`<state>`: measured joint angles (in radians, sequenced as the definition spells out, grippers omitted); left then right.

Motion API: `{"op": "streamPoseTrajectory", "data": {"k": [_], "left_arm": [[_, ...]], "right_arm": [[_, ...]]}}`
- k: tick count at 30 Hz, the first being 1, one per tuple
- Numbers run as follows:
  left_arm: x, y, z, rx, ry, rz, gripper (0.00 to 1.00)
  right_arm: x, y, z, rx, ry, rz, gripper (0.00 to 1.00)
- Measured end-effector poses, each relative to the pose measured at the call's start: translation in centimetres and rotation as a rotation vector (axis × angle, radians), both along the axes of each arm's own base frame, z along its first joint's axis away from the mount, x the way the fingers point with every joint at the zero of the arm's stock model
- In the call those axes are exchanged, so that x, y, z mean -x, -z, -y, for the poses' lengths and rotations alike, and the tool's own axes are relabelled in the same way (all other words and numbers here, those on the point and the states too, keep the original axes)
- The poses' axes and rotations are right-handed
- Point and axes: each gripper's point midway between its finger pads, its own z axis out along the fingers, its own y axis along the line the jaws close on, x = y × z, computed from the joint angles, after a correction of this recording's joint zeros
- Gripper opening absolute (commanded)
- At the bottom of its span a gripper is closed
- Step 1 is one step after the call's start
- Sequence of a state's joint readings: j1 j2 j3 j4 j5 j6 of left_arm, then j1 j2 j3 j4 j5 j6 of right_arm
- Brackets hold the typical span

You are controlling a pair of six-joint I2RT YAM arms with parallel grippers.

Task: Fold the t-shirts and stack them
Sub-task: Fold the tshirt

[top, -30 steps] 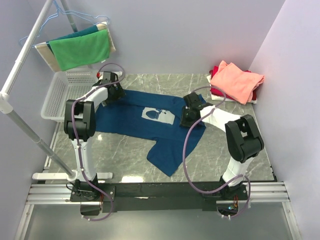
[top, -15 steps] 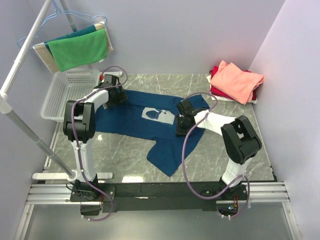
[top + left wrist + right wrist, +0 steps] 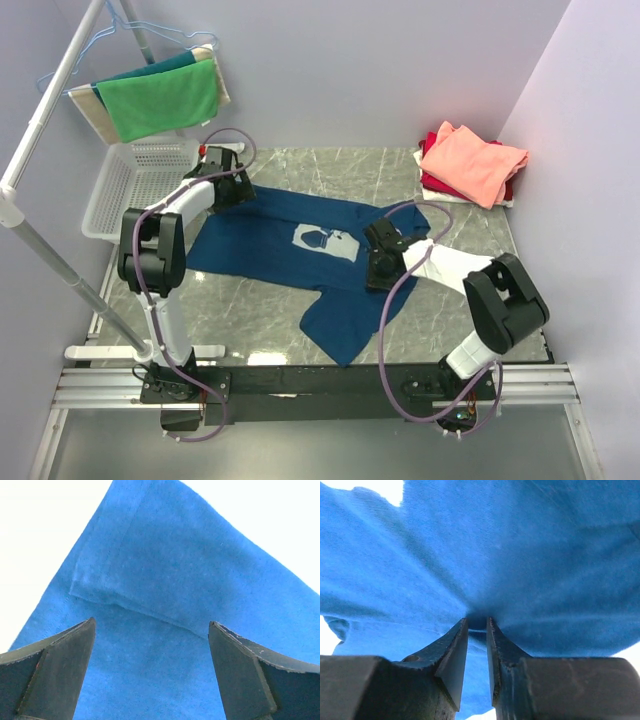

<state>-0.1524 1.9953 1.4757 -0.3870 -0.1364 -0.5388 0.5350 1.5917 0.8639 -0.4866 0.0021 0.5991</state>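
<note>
The left arm [image 3: 190, 200] reaches out long to the far-left of the grey marble worktop [image 3: 250, 312]. The left jaws are spread wide over a hemmed corner of the dark navy-blue cotton t-shirt [image 3: 255, 240]. The right arm [image 3: 452, 263] bends low, and the right jaws are narrowed onto a pinch of that shirt's right side. One navy shirt lies spread. One folded salmon-pink t-shirt [image 3: 470, 160] tops one red t-shirt [image 3: 433, 184] in the far-right corner.

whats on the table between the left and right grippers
The navy t-shirt, with its pale chest print roughly midway between the left gripper and the right gripper; the top external view shows it.
</note>
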Motion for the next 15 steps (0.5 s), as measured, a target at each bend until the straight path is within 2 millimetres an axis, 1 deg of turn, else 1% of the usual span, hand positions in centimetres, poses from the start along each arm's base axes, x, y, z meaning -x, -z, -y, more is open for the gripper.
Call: {"op": "streamPoseTrajectory", "data": {"k": [2, 4, 6, 8, 11, 13, 15], "left_arm": [[0.1, -0.5, 0.3, 0.000, 0.005, 0.006, 0.99], [0.7, -0.8, 0.7, -0.002, 0.011, -0.006, 0.99], [1.6, -0.8, 1.1, -0.005, 0.015, -0.032, 1.00], [2.8, -0.8, 1.8, 0.000, 0.019, -0.051, 0.99], [6.4, -0.1, 2.6, 0.004, 0.026, -0.107, 0.99], [9.0, 0.4, 2.8, 0.005, 0.030, -0.146, 0.99], [11.1, 0.5, 2.9, 0.006, 0.032, -0.173, 0.99]], "right_arm": [[0.9, 0.0, 0.7, 0.015, 0.019, -0.012, 0.29], [2.1, 0.0, 1.6, 0.042, 0.038, -0.032, 0.28], [3.4, 0.0, 2.7, 0.074, 0.055, -0.059, 0.28], [4.3, -0.1, 3.5, 0.105, 0.070, -0.081, 0.29], [4.8, -0.6, 4.1, 0.144, 0.081, -0.080, 0.32], [4.4, -1.6, 3.6, 0.149, 0.069, -0.049, 0.33], [3.4, -3.2, 2.3, 0.126, 0.044, 0.004, 0.33]]}}
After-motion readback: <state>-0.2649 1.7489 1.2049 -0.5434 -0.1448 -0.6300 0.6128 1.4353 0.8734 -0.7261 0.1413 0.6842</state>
